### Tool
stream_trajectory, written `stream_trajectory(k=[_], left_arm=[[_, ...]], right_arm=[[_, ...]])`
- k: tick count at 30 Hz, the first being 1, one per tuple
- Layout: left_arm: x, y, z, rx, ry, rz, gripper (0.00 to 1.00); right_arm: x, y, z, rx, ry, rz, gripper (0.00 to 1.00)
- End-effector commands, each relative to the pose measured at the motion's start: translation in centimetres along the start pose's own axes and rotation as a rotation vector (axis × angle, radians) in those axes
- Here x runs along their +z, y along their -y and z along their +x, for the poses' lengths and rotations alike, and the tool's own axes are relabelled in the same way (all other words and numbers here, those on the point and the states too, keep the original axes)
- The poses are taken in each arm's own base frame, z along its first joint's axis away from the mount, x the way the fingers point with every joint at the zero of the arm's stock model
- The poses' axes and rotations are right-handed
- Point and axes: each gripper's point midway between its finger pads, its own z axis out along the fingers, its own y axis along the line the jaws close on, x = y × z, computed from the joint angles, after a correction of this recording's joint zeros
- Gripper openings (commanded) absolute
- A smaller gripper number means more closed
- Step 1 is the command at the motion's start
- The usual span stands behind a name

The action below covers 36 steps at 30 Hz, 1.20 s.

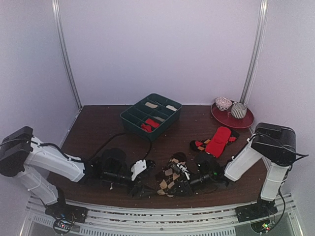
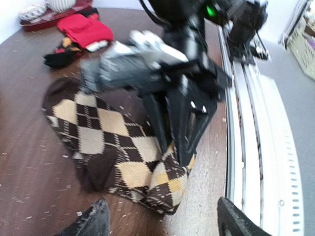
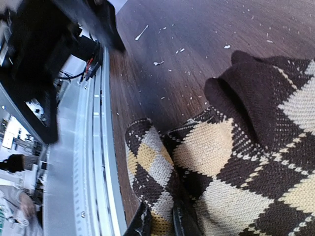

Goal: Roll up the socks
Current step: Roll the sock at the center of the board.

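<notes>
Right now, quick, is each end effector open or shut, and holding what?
Left end effector: open, holding nothing.
Right end effector: closed on the brown sock.

What I count on the tabletop

I see two end effectors, the left end effector and the right end effector; one brown argyle sock bundle; one red sock over one dark sock; one green divided bin; one red plate carrying a pale bowl and a striped cup.
</notes>
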Motion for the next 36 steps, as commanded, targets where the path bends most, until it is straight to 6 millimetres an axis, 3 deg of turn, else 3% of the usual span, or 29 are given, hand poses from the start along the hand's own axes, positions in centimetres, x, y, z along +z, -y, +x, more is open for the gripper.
stream_trajectory(k=[1, 4, 15, 17, 20, 25, 26, 31, 36], left_arm=[[2.4, 1.8, 0.0, 0.109, 0.024, 0.077, 0.74], [3.6, 1.9, 0.9, 0.111, 0.006, 0.092, 0.74], [5.8, 1.6, 1.0, 0.135, 0.007, 0.109, 0.71], [6.3, 1.6, 1.8, 0.124, -0.018, 0.126, 0.63], [7.0, 1.7, 3.0, 0.097, -0.060, 0.140, 0.42], [7.2, 1.6, 5.1, 0.045, -0.130, 0.139, 0.00], [7.2, 1.4, 5.5, 0.029, -0.148, 0.127, 0.00], [7.3, 0.5, 7.8, -0.126, -0.294, 0.094, 0.00], [6.4, 0.7, 8.9, -0.363, -0.406, 0.166, 0.00]], right_arm=[[-0.8, 3.7, 9.4, 0.384, -0.252, 0.112, 0.14], [-0.8, 3.9, 9.4, 0.401, -0.253, 0.115, 0.14], [-1.2, 4.1, 10.2, 0.401, -0.281, 0.134, 0.14], [-1.3, 4.1, 10.3, 0.403, -0.283, 0.134, 0.14], [-1.2, 4.1, 10.3, 0.401, -0.281, 0.129, 0.14], [-1.2, 4.0, 10.1, 0.389, -0.276, 0.121, 0.16], [-1.2, 3.9, 9.9, 0.378, -0.272, 0.119, 0.18], [-1.9, 2.8, 6.5, 0.242, -0.200, 0.137, 0.26], [-4.7, 1.1, 1.3, -0.058, -0.062, 0.284, 0.36]])
